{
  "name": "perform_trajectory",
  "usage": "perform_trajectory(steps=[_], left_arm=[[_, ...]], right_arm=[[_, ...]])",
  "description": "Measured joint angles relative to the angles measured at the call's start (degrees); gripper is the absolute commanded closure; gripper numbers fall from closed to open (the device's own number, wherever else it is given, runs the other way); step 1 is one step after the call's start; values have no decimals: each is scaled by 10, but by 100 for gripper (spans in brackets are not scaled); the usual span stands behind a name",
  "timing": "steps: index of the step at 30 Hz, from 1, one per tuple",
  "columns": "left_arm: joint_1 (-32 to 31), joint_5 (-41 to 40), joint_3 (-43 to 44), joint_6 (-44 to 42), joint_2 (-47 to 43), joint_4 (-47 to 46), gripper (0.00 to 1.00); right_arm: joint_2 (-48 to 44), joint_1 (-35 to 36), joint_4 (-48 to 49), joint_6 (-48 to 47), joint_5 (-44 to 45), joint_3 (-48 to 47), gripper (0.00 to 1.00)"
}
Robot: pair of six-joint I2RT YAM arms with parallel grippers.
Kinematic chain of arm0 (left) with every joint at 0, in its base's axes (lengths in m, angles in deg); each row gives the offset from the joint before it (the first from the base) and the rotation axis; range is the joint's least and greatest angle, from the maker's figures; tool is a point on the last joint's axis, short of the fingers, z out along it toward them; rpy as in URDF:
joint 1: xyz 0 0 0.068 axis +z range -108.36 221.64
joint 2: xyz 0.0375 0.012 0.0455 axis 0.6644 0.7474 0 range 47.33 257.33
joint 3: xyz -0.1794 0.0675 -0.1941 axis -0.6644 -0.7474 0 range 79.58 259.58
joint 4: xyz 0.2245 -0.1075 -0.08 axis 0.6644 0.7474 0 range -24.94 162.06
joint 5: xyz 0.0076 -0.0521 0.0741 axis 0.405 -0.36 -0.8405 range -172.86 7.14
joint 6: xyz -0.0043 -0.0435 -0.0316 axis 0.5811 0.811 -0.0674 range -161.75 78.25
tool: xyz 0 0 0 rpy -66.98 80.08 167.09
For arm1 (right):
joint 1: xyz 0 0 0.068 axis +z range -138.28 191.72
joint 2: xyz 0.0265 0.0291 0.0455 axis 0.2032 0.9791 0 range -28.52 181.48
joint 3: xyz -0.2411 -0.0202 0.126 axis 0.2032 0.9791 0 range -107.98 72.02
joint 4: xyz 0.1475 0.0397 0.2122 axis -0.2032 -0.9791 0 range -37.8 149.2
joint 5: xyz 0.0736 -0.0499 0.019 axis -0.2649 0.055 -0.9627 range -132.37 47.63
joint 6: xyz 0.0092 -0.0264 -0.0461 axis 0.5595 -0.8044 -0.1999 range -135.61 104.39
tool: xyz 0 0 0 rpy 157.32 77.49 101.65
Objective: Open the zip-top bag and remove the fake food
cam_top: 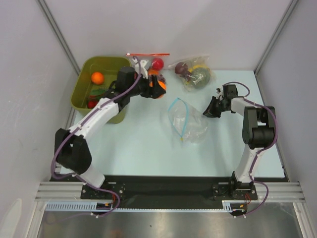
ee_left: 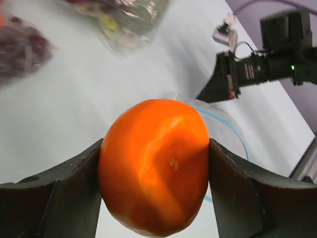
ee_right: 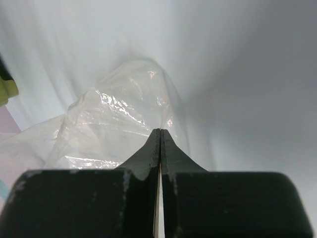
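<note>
An orange fake fruit (cam_top: pixel 158 89) (ee_left: pixel 153 166) is clamped between the two dark fingers (ee_left: pixel 69 183) of my left gripper (cam_top: pixel 157 89) (ee_left: pixel 154 171), above the table just right of the bin. The zip-top bag (cam_top: pixel 190 124) (ee_left: pixel 229 125) (ee_right: pixel 114 119) lies crumpled mid-table, its light-blue zip strip gaping open. Nothing coloured shows inside it. My right gripper (cam_top: pixel 207 113) (ee_right: pixel 161 131) sits at the bag's right edge, fingers pressed together. The plastic reaches right up to its tips, and I cannot tell whether any of it is pinched.
An olive-green bin (cam_top: pixel 81 84) at the back left holds an orange fruit (cam_top: pixel 97 78) and a red one (cam_top: pixel 92 103). A clear bag with a red-orange zip (cam_top: pixel 148 55) and another with purple and green fruit (cam_top: pixel 195 74) lie along the back wall.
</note>
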Motion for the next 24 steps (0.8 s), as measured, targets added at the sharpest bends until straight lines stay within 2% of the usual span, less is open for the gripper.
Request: perform_trajectory(steps=[4, 10, 13, 14, 17, 19, 20, 21, 23, 24], left_arm=[[49, -12, -21, 0, -55, 4, 100], [133, -43, -30, 0, -87, 10, 100], [176, -70, -30, 8, -87, 18, 100], [187, -81, -30, 14, -87, 22, 100], [227, -119, -20, 31, -77, 43, 100], [247, -148, 0, 36, -60, 57, 100], [254, -162, 13, 37, -49, 63, 100], [258, -176, 29, 36, -37, 70, 100], [265, -197, 62, 34, -10, 82, 100], [266, -210, 85, 31, 9, 88, 100]], right_arm=[[0, 0, -1, 0, 0, 0, 100], [0, 0, -9, -2, 0, 0, 99], [-2, 0, -16, -4, 0, 0, 85], [-3, -1, -18, -6, 0, 0, 71], [-9, -1, -26, -14, 0, -1, 50], [-17, -1, -30, -20, 0, -3, 43], [-23, -1, -31, -24, 0, -4, 34], [-29, -1, -32, -26, 0, -5, 30], [-42, -1, -36, -35, 0, -7, 27], [-52, -1, -40, -38, 0, -10, 15]])
